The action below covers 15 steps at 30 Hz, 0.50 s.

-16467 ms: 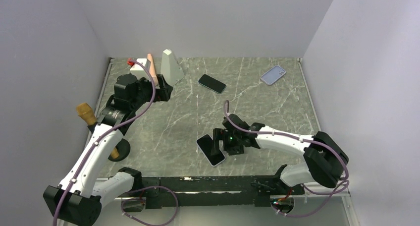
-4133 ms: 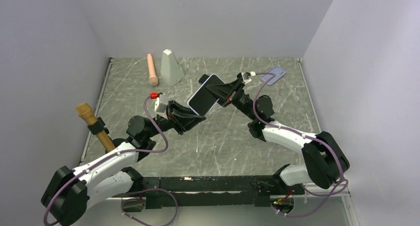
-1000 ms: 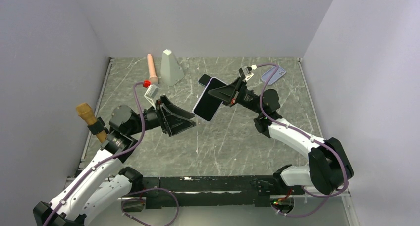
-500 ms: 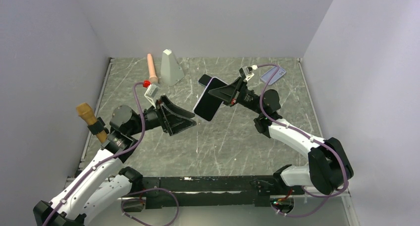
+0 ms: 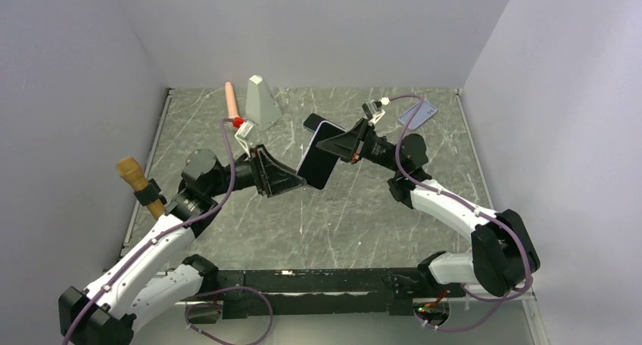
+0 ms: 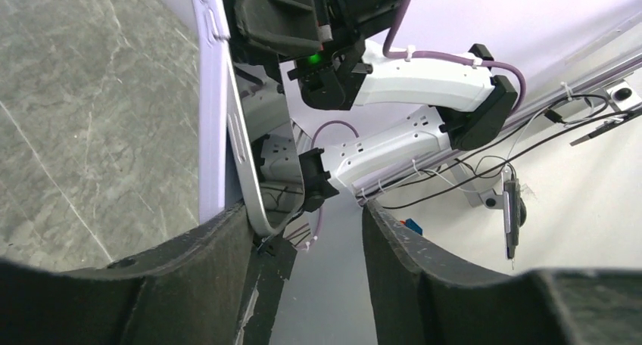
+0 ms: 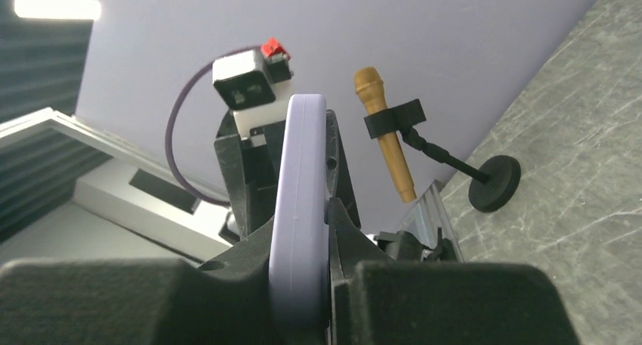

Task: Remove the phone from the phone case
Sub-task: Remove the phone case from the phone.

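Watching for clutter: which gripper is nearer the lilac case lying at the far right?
Right. The right gripper holds the cased phone up, left of the lilac case; the left gripper is farther left, beyond that phone.

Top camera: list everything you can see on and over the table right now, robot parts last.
cased phone: one, dark screen in lilac case, held in the air mid-table
second phone: one, black, on the table behind it, partly hidden
second case: one, lilac, far right
pyramid block: one, grey, back, left of centre
cylinder: one, peach, beside the block
microphone: one, gold-brown, left edge
right gripper: shut on the cased phone
left gripper: open, at its lower end
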Available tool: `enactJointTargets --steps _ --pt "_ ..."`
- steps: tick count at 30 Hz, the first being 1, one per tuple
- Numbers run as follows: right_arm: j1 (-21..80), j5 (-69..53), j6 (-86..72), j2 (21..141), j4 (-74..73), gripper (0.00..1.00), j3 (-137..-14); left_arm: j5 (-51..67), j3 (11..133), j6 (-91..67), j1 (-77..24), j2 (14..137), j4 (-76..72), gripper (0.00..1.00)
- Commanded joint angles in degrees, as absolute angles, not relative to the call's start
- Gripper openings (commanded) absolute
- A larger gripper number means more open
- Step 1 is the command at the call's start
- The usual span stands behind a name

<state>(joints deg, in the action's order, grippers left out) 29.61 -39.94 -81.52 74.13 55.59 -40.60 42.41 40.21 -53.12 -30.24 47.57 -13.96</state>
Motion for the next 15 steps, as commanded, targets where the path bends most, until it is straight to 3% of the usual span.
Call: enactJointTargets --steps 1,7,12,15 --pt "33.1 -47.47 -78.71 73.95 56.59 0.0 -46.76 44.1 43.91 -54.1 -30.94 51.68 -17.12 0.56" --pt "37.41 -52.35 -72.35 76.4 50.14 0.0 -53.11 44.92 44.95 -54.25 -34.59 55.75 -19.01 0.41" --pt "38.48 -49.89 -64.38 73.6 40.13 0.0 -52.81 43.31 44.74 -54.26 -35.23 55.75 -21.19 0.13" --pt "37.5 -46.96 -62.57 70.94 36.43 0.21 -51.02 39.1 45.23 -53.26 -35.24 53.7 -19.97 0.01"
